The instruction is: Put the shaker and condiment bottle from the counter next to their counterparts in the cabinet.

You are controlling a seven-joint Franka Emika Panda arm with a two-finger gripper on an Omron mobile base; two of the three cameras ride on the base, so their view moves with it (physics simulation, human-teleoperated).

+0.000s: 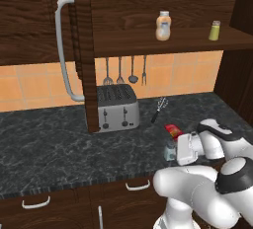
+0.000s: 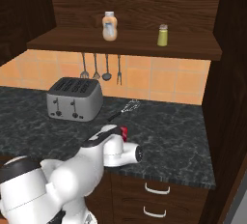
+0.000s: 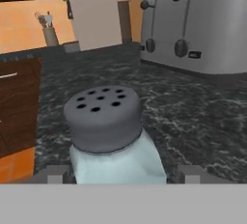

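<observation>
Fingertips (image 3: 58, 174) sit low at the bottom of the hand view, one on each side of the shaker (image 3: 112, 136), with a visible gap between each tip and the pale glass. Can't tell whether the jaws are clamping it; contact isn't shown. Gripper (image 3: 121, 175) is centred on the shaker body, below its grey perforated cap.

Left base view: gripper (image 1: 174, 150) is at centre right of the frame, low over the counter (image 1: 59, 149), with the shaker (image 1: 170, 150) just at its left edge. Condiment bottle (image 1: 173, 131), red, lies on its side just behind the shaker, partly hidden by the hand. In the right base view only a sliver of the red bottle (image 2: 124, 132) shows behind the wrist, mid frame.

Toaster (image 1: 116, 107) is left of centre on the counter, against the tiled wall; a whisk (image 1: 159, 108) lies to its right. Hanging utensils (image 1: 120, 71) are above the toaster.

Cabinet (image 1: 163, 40) shelf, upper right of the frame: peach-orange bottle (image 1: 163, 25) with white cap, and yellow-green shaker (image 1: 215, 30) well apart to its right. Cabinet door with grey bar handle (image 1: 63, 50) stands open at upper left.
</observation>
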